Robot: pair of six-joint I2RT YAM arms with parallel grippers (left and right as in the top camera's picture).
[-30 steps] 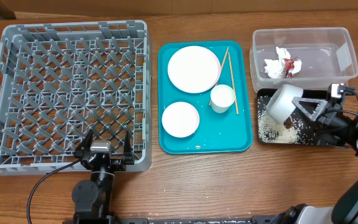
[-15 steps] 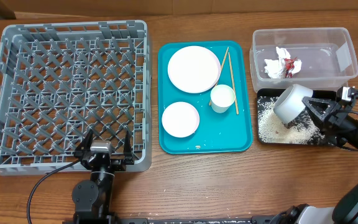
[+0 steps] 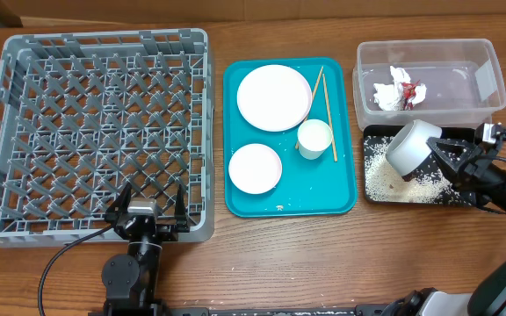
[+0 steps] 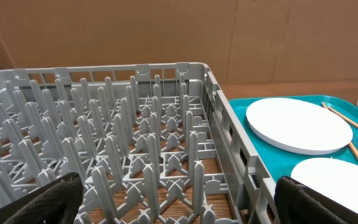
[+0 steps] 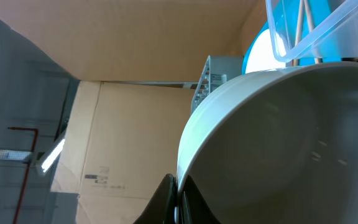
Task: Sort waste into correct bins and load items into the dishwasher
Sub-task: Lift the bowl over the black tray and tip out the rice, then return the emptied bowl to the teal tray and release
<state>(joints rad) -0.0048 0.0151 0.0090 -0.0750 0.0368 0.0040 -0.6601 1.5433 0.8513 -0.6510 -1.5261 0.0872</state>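
Bowl (image 3: 411, 145) shifted right, hiding part of black tray (image 3: 372, 139), right jaws gripping bowl, left jaws spread.

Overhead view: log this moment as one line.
right claw: shut on bowl, tipped over black tray | left claw: open by rack | rice: on black tray

No wording is legible here; a small dark print on the cardboard panel (image 5: 118, 155) is too blurred to read.

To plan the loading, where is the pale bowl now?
In the overhead view, at the right side: the pale bowl, tilted in the right hand, hangs over the black tray, next to the clear tub.
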